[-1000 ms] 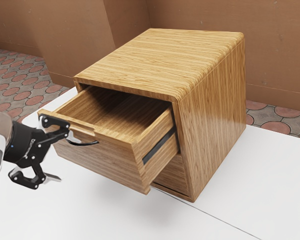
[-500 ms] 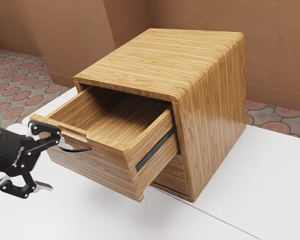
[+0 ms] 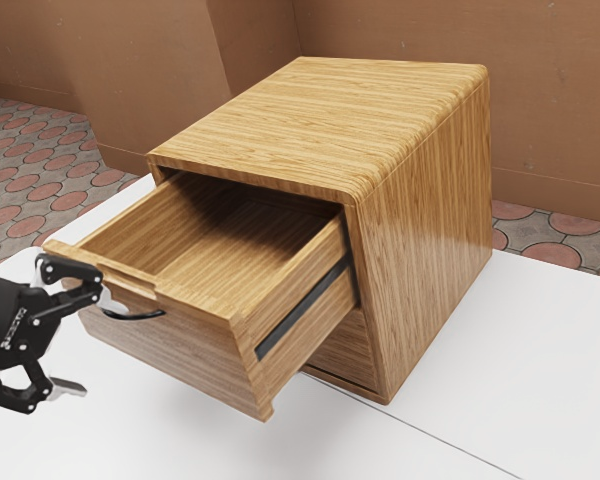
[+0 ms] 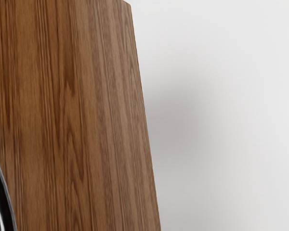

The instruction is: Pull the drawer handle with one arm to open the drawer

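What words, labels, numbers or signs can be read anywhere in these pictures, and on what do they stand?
None can be read.
A faint pale mark on the gripper: too small to read.
The cabinet, drawer and table carry no text.

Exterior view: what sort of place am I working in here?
Probably an indoor room, rendered in a simulator: a wooden cabinet with its drawer pulled out stands on a white table, with plain brown walls behind and a floor of round reddish tiles.

Wood-grain tan drawer (image 3: 176, 352), black handle (image 3: 137, 315), white table (image 3: 510, 400).
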